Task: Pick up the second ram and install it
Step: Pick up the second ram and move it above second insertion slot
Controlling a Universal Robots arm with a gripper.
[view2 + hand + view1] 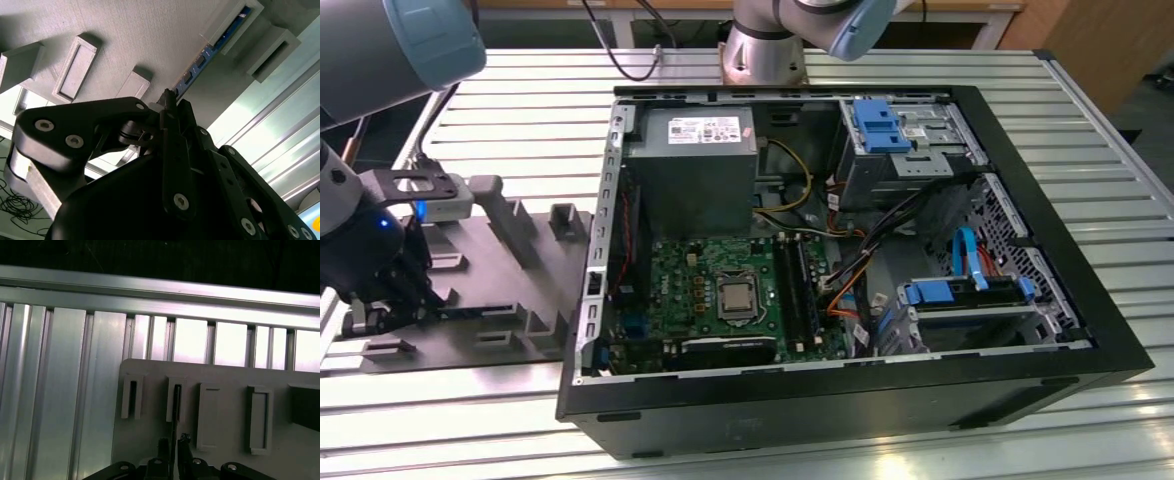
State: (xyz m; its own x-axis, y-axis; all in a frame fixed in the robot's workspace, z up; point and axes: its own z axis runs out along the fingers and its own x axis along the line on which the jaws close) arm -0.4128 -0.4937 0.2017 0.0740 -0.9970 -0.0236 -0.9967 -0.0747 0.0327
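Observation:
The second ram (210,55) is a thin dark strip with small blocks along its side, standing on edge in the light grey uprights of a grey holder plate (125,35). In the first wrist view the second ram (176,402) appears edge-on in a slotted upright. My gripper (172,444) sits over its near end with one black finger on each side, shut on the strip. In the second wrist view the gripper (172,102) meets the ram's end. In the exterior view the gripper (374,310) is low over the holder plate (507,260), at the exterior view's left.
An open computer case (1067,330) lies at the middle and right, with a green board (707,270), long black slots (797,290), a grey power supply (694,150), cables and blue drive clips. Several grey uprights (257,417) stand on the holder. The ribbed metal table (60,390) surrounds it.

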